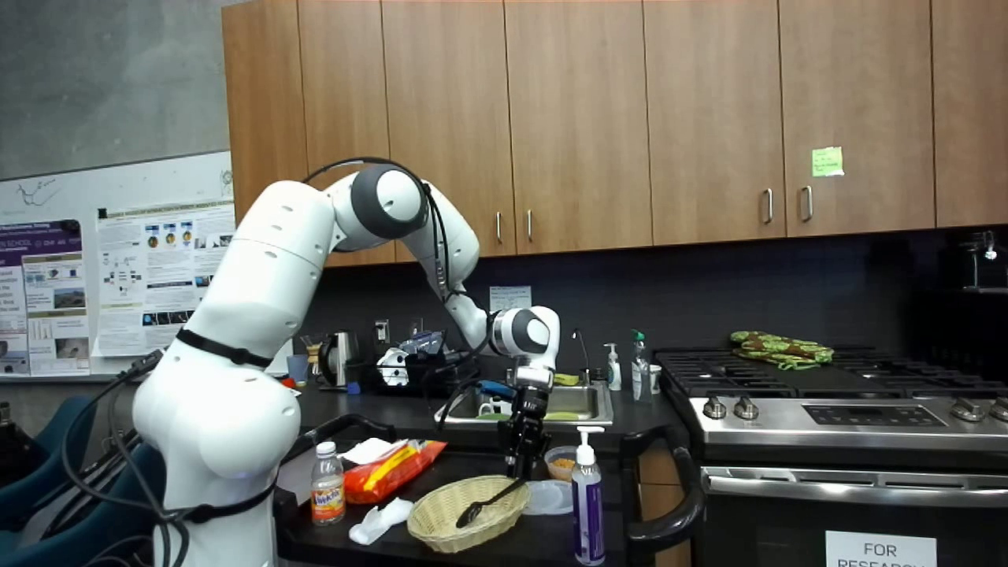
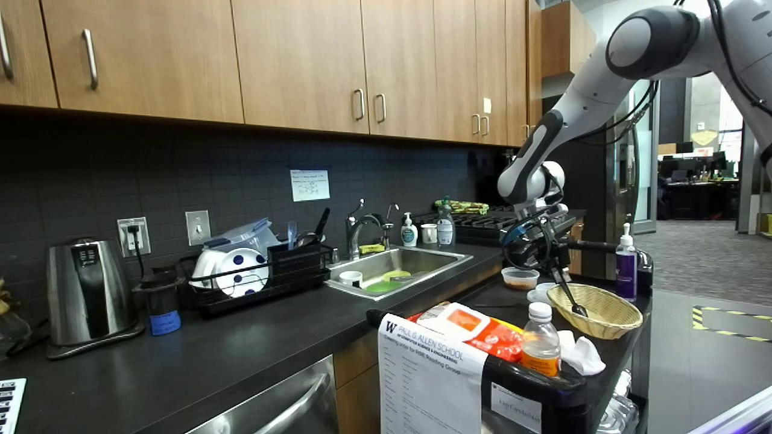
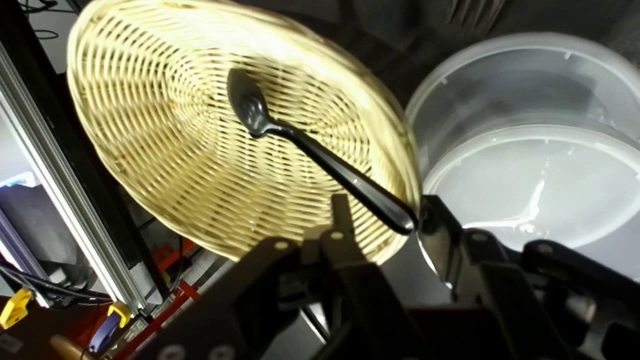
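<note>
My gripper [image 3: 386,200] is open, with its fingers apart on either side of a black spoon's handle end. The black spoon [image 3: 345,172] lies in an oval wicker basket [image 3: 200,180], its bowl on the basket floor and its handle leaning up to the rim. In both exterior views the gripper [image 1: 520,466] [image 2: 558,265] points down at the basket's edge, beside the spoon [image 1: 471,513] [image 2: 579,310]. Clear round plastic ware [image 3: 550,180] sits beside the right finger. A clear tub with orange food [image 1: 561,465] stands behind the gripper.
On the black cart stand a purple pump bottle [image 1: 587,504], a drink bottle [image 1: 327,488], a red-orange bag [image 1: 394,470] and a crumpled white napkin [image 1: 381,521]. A fork [image 3: 475,14] shows at the wrist view's top. Behind are the sink [image 2: 398,271] and stove [image 1: 776,416].
</note>
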### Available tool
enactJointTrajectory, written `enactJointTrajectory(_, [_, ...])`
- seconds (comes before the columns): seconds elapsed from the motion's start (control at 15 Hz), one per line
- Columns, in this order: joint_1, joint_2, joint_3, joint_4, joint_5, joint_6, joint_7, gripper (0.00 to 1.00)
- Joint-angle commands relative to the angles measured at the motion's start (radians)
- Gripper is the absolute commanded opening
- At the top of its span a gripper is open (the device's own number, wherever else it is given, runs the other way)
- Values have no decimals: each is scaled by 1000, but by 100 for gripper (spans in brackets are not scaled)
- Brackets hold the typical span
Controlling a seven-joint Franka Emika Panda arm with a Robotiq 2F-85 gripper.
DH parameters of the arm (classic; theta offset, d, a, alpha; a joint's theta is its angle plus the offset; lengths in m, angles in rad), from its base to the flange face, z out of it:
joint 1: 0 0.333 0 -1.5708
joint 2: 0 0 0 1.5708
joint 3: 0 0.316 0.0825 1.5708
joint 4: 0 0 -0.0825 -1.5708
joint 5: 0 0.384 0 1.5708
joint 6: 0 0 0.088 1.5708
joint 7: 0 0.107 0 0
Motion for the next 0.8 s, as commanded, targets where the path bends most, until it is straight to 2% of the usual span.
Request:
enactJointTrajectory(0.0, [10,-8,1,1,7,0,26,9])
enactJointTrajectory(0.07, [12,-9,1,0,7,1,28,1])
enactJointTrajectory(0.53, [28,-20,8,-10,3,6,38,0])
enactJointTrajectory(0.6, [31,-22,9,-13,4,9,39,20])
enactJointTrajectory(0.73, [39,-33,12,-24,2,12,43,32])
